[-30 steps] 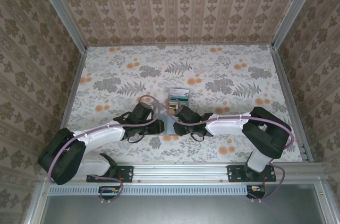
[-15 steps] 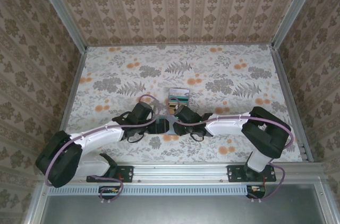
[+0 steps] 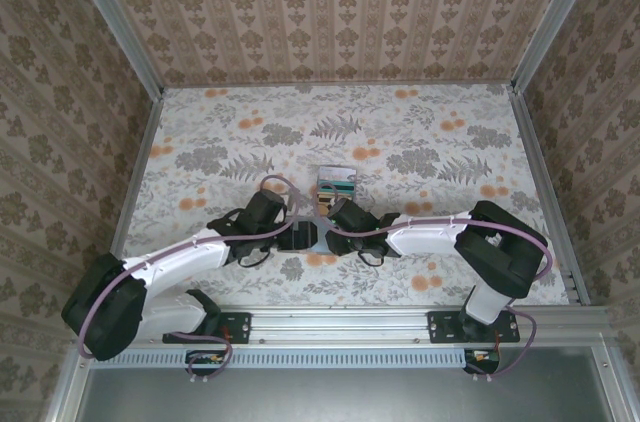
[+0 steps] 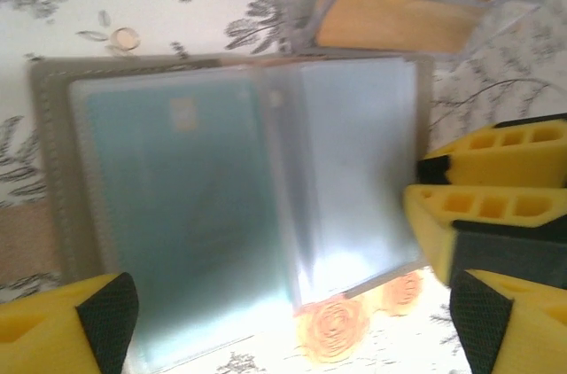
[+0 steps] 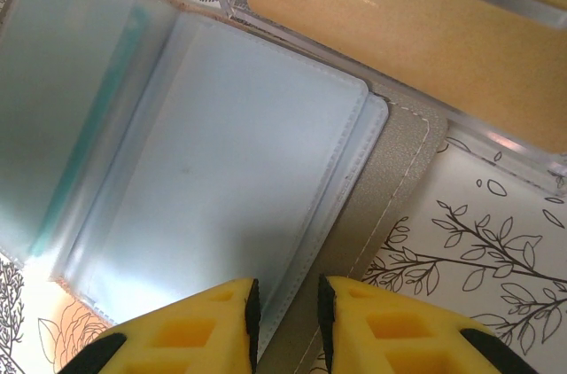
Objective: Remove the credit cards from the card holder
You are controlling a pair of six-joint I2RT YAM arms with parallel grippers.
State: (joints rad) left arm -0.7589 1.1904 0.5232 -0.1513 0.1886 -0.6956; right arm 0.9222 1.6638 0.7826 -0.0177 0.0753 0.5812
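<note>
Bearing patterned prints, table (image 3: 420,132) and walls (image 3: 340,12); left end effector (image 4: 292,316) released over card holder (image 4: 230,197), right end effector (image 5: 285,312) part open at its edge.

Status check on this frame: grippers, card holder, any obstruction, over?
Left gripper jaws open above the card holder. Right gripper jaws part open over its rim. Holder lies open, teal card in pocket. Clear stand crowds its far edge.

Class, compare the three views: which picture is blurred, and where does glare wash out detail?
Left wrist: soft and blurred throughout, glare bleaching the card holder at its lower edge. Right wrist: sharper, stitching readable, small glints on the gold-tan card. Top external: even light, crisp.
</note>
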